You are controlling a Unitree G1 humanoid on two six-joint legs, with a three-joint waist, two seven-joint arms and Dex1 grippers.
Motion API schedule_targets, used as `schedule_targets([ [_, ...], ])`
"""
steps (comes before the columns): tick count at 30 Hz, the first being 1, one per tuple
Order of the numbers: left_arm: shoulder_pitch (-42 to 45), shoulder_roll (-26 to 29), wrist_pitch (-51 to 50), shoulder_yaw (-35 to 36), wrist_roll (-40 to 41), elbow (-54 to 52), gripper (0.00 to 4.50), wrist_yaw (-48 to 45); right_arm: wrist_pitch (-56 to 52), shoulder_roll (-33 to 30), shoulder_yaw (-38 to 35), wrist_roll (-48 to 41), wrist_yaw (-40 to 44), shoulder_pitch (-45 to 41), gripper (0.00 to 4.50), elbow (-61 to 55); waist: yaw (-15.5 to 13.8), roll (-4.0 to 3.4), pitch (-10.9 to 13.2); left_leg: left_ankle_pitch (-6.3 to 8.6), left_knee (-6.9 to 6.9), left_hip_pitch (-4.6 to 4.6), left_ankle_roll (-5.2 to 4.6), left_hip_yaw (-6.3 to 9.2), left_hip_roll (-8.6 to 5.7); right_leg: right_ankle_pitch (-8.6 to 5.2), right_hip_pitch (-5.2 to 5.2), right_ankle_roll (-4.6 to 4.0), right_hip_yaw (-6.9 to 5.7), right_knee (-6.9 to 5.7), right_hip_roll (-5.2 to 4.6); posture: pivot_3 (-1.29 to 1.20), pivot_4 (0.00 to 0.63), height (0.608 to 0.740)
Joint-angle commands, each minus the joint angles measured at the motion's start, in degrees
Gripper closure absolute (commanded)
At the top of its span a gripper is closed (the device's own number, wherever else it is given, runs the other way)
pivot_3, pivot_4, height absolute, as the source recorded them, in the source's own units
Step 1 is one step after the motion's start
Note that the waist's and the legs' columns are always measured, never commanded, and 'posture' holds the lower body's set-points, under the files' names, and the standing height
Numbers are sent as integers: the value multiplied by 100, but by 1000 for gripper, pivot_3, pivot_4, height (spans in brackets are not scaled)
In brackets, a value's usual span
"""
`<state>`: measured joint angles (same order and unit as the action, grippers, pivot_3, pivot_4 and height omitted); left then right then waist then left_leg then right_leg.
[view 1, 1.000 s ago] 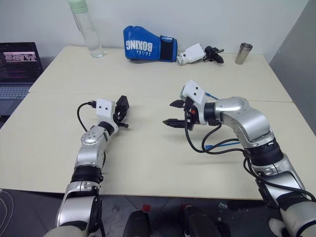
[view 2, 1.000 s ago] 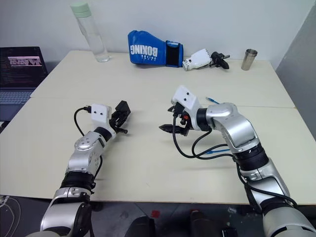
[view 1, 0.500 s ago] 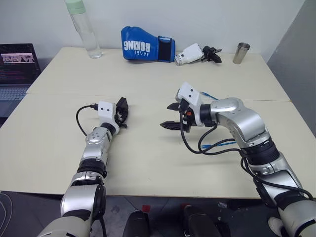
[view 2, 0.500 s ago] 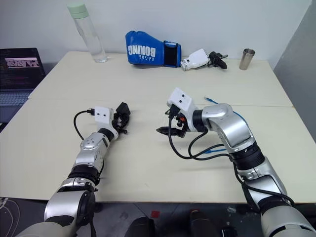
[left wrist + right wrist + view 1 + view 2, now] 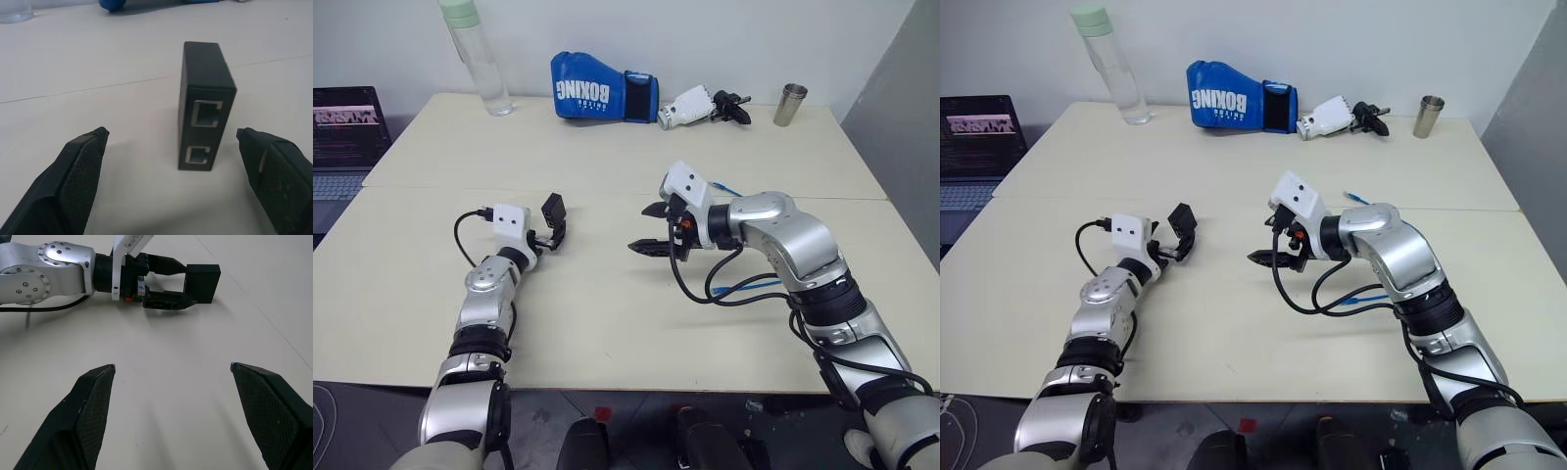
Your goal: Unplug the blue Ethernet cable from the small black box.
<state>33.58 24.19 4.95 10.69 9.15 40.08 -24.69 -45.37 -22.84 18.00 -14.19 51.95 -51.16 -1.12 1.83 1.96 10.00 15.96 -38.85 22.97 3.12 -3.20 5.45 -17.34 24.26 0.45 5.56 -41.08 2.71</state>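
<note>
The small black box (image 5: 205, 105), matte and rectangular, stands on end on the smooth cream table (image 5: 607, 323), two ports facing the left gripper (image 5: 176, 156), whose ribbed black fingers are spread wide on either side of it. The right gripper (image 5: 649, 227) hangs nearby with its fingers apart and nothing between them. The thin blue cable (image 5: 749, 288) lies slack by the right arm. A white wall stands behind the table.

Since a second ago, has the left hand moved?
Yes. The left hand opened and shifted left, away from the table seam's centre; the small black box stands free.
</note>
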Motion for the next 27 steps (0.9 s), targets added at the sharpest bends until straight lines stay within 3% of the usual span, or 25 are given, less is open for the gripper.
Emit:
schedule_targets([
  [1,-327,186,-273,80,83,-1063,29,-25,55,-79,-199,-63,12,-118,506,-173,0,0,0,0,0,0,0,0,0,0,0,0,0,0,0,0,150,740],
  [6,-1113,568,-1176,186,429,-2678,29,-436,-45,-432,-431,-187,85,21,506,-377,1,0,0,2,0,0,-3,-1,1,0,0,0,1,1,-1,0,150,740],
  [10,-1641,1218,-2148,368,944,-4088,29,-950,-150,-905,-831,-451,211,375,506,-752,-4,1,0,2,5,0,-3,1,4,-1,0,0,0,6,-2,0,150,740],
  [14,-2103,2110,-2984,411,1333,-5230,29,-1732,161,-1371,-1422,-852,460,1373,506,-1515,-10,9,-2,9,7,0,-14,15,3,-3,-6,0,-2,12,0,0,150,740],
  [20,-2417,2804,-3349,789,1837,-5617,29,-2478,676,-1695,-2062,-1026,448,2351,506,-1781,7,2,2,9,8,-9,-14,0,-1,-4,-8,2,3,11,-2,0,150,740],
  [27,-2319,3106,-3570,935,2129,-5559,29,-2896,739,-1883,-2354,-1283,486,2518,506,-1672,20,2,2,9,8,-13,-15,1,4,-5,-8,1,6,11,8,0,150,740],
])
